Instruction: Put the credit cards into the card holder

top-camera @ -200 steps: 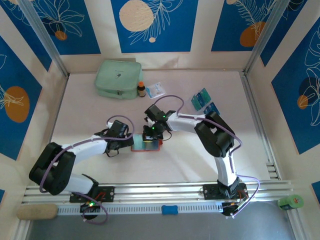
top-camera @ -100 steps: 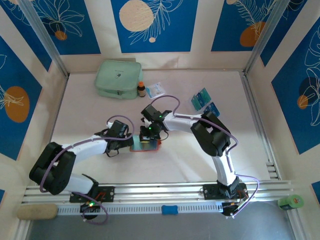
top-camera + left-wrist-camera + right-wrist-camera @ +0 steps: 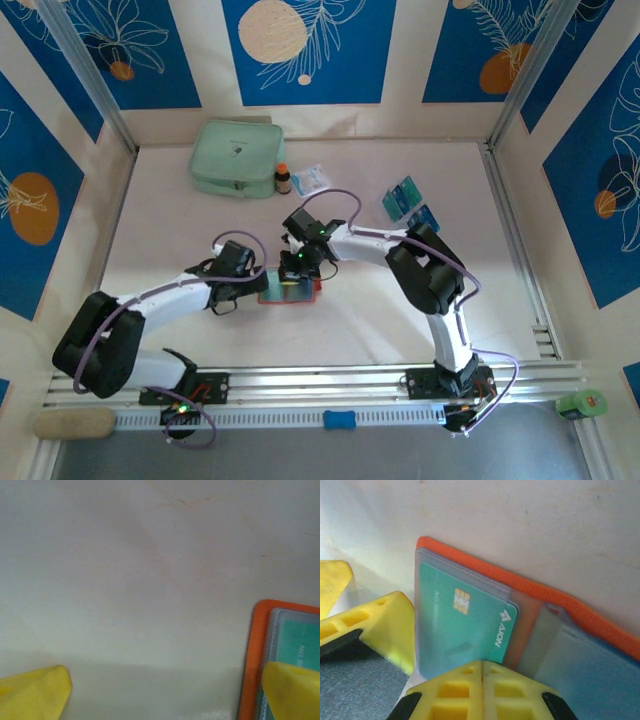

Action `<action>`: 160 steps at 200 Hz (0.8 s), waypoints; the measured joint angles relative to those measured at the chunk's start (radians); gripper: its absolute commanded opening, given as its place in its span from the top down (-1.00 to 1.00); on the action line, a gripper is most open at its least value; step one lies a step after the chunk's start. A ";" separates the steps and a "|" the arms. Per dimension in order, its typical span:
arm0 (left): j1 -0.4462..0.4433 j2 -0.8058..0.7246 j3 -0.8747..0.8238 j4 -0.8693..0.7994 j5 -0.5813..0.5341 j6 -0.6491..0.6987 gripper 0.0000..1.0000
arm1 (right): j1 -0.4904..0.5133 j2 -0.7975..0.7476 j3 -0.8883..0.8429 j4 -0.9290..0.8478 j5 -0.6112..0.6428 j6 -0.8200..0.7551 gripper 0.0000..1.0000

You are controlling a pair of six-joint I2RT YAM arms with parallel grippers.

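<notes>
Card holder: the orange card holder (image 3: 291,291) lies opened flat on the surface (image 3: 400,330) between the two arms. Its clear pockets face up, so a card can slide in along the surface.
Teal card: one teal card (image 3: 460,625) sits mostly inside the clear pocket on one half, chip showing. Its near edge is right at the right gripper's tips.
Other half: something blue (image 3: 600,670) shows through the pocket there. I can't tell whether it is a card.
Right gripper: the right gripper (image 3: 482,667) is closed, tips pressed together, with nothing visible between them. I'd guess the closed tips serve as a blunt pusher to nudge the card fully in.
Left gripper: the left gripper (image 3: 164,680) is spread wide and holds nothing. One finger (image 3: 292,690) is down over the end of the card holder, and the other is over bare surface. I read this as pinning the holder so it doesn't skid under the push.
Spare cards: more teal and blue cards (image 3: 403,198) lie at the far right, well apart from the holder and yet to go in.
Bystanders: a mint pouch (image 3: 237,157), a small bottle (image 3: 283,178) and a paper packet (image 3: 310,180) sit at the back, out of the way.
Risk: if the pinning finger slips, I'd expect the holder to slide rather than take the card.
</notes>
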 measured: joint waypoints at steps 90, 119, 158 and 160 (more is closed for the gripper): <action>0.006 -0.057 -0.014 -0.058 -0.021 -0.027 -0.99 | 0.029 -0.059 -0.012 -0.035 0.076 0.000 1.00; 0.007 -0.037 -0.016 -0.072 -0.037 -0.031 -0.99 | 0.048 -0.036 -0.010 -0.048 0.087 -0.001 1.00; 0.007 -0.010 -0.014 -0.068 -0.058 -0.029 -0.99 | 0.057 -0.005 -0.006 -0.060 0.097 -0.001 1.00; 0.007 -0.008 -0.014 -0.068 -0.058 -0.029 -0.99 | 0.057 -0.005 -0.006 -0.061 0.097 -0.001 1.00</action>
